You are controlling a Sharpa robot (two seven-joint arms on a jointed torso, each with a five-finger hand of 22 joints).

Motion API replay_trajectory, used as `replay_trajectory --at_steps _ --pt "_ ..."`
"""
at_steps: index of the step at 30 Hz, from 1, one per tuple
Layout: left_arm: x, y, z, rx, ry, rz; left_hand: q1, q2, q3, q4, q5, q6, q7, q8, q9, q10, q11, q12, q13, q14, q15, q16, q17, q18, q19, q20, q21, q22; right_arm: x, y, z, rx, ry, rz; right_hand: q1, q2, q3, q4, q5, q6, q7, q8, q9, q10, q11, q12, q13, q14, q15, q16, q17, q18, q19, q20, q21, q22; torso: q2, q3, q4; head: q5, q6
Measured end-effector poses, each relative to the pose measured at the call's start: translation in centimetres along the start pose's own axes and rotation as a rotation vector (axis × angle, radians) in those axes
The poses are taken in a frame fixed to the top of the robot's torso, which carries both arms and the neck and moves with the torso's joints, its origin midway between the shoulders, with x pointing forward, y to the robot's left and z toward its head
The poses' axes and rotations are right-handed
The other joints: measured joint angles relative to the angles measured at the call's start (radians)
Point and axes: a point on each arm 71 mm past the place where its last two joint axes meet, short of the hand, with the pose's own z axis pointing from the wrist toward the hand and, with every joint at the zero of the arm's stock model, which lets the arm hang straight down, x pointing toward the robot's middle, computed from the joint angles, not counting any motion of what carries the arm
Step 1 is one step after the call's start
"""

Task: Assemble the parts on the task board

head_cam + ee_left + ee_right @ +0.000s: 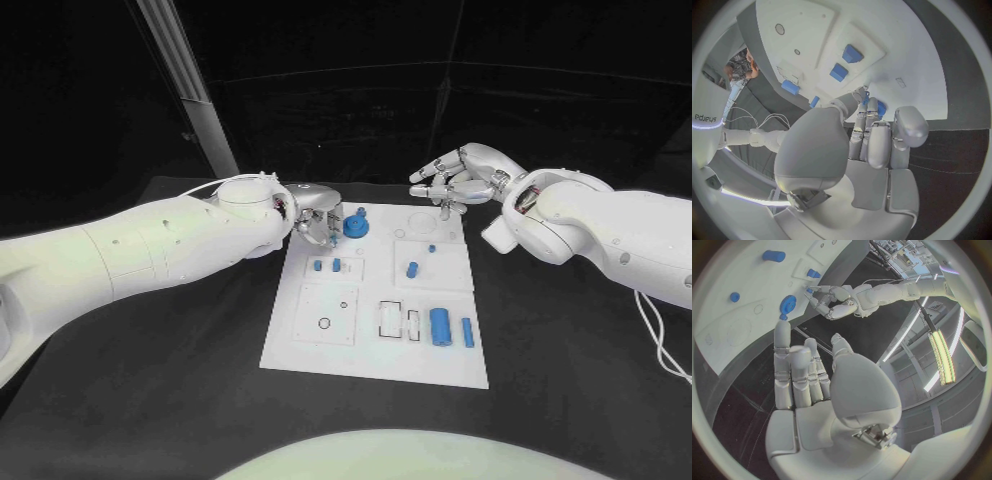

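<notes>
Board: white task board (378, 350) lay in the middle of the black table (173, 380), long side running away from me, so both my arms could reach its far end.

Left hand: my left hand (320, 222) sat at the board's far left corner, fingers (872, 111) drawn together and tipped down at a small blue part (880, 108). Something blue showed at the fingertips, so I judged they were pinching it, though the contact itself was partly hidden.

Round part: a blue disc-shaped piece (356, 225) stood just beside my left fingertips near the far edge; I judged the pinched piece was meant to go at or next to it.

Right hand: my right hand (450, 186) hung above the far right corner, fingers (792, 375) partly bent, holding nothing; I took it to be kept clear and waiting.

Loose parts, middle: two small blue blocks (329, 266) on the left panel and one blue peg (411, 268) and a smaller blue piece on the right panel.

Loose parts, near end: a thick blue cylinder (440, 326) and a thin blue bar (467, 331) side by side at the near right, apparently not yet fitted.
</notes>
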Motion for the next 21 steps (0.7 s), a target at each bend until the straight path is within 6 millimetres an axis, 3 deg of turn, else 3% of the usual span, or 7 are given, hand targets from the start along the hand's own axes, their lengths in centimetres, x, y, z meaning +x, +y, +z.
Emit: replay_trajectory --at_steps 21 --pt "0.77 -0.06 0.09 0.0 0.048 0.002 0.0 0.0 0.0 0.0 0.0 0.0 0.0 0.0 0.0 0.0 0.0 0.0 0.0 0.0 0.0 0.0 -0.003 0.0 0.0 0.0 0.0 0.0 0.03 0.02 0.06 0.0 0.0 0.0 0.0 0.0 0.0 0.0 0.0 0.0 0.0 0.0 0.0 0.0 0.0 0.0 0.0 0.0 0.0 0.0 0.0 0.0 0.0 0.0 0.0 0.0 -0.001 -0.0002 0.0 0.001 -0.003"
